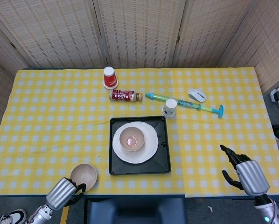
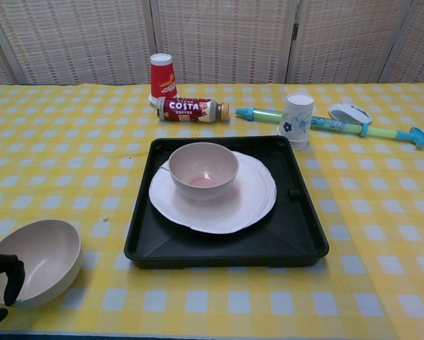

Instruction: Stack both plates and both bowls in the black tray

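Observation:
The black tray point(image 1: 163, 158) point(image 2: 305, 234) lies mid-table with a white plate point(image 1: 149, 148) point(image 2: 251, 198) in it; a second rim peeks out at the plate's left edge. A pinkish bowl point(image 1: 132, 138) point(image 2: 203, 168) stands upright on the plate. A second bowl point(image 1: 83, 175) point(image 2: 35, 256) sits near the front left table edge, slightly tilted. My left hand point(image 1: 65, 193) point(image 2: 3, 275) holds its near rim, dark fingers curled over it. My right hand point(image 1: 244, 173) hovers at the front right with fingers apart, holding nothing; the chest view does not show it.
Behind the tray lie a Costa bottle point(image 1: 125, 95) point(image 2: 194, 109), a red cup point(image 1: 110, 77) point(image 2: 163, 76), a white paper cup point(image 1: 170, 108) point(image 2: 298, 120), a turquoise water squirter point(image 1: 191, 104) point(image 2: 368, 128) and a white mouse point(image 1: 196, 95) point(image 2: 349, 111).

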Robot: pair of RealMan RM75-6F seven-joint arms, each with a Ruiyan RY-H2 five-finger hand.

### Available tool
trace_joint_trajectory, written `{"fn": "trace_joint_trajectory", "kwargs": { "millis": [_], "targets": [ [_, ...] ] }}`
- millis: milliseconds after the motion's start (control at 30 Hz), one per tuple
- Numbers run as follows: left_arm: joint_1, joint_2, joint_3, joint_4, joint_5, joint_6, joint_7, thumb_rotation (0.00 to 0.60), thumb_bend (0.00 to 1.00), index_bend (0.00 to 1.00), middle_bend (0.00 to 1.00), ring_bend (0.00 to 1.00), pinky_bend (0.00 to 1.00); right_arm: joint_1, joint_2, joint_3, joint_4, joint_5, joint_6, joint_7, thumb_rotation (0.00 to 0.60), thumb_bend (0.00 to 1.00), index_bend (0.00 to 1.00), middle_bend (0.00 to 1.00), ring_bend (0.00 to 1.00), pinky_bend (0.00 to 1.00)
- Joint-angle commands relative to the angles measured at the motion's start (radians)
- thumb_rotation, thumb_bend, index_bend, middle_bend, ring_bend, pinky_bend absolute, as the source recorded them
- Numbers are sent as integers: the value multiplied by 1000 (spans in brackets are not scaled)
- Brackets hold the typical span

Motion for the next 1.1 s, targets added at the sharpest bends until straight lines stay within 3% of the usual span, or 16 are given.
{"fn": "trace_joint_trajectory", "kwargs": {
  "millis": [33,433,667,900,1100],
  "targets": [
    [-9,0,6,-1,-6,-15,-13,600,428,594,1000,929,902,-2,0,2,1,0,3,1,600,434,91,236,425,423],
    [-9,-3,4,4,-28,-8,3,600,428,476,1000,934,906,0,6,4,-4,3,-11,0,600,434,91,246,439,424],
    [-14,-22,3,21,-31,-13,6,600,430,608,1000,943,913,-1,6,5,-3,0,-11,-1,600,434,91,246,438,424],
    [-15,-76,-7,118,4,74,-37,600,464,632,1000,948,916,3,7,4,-5,1,-25,-4,600,435,91,246,437,424],
    [-19,-92,-3,157,0,84,-71,600,469,634,1000,954,920,5,7,6,-6,5,-31,-1,600,435,91,244,437,424]
  ]
}}
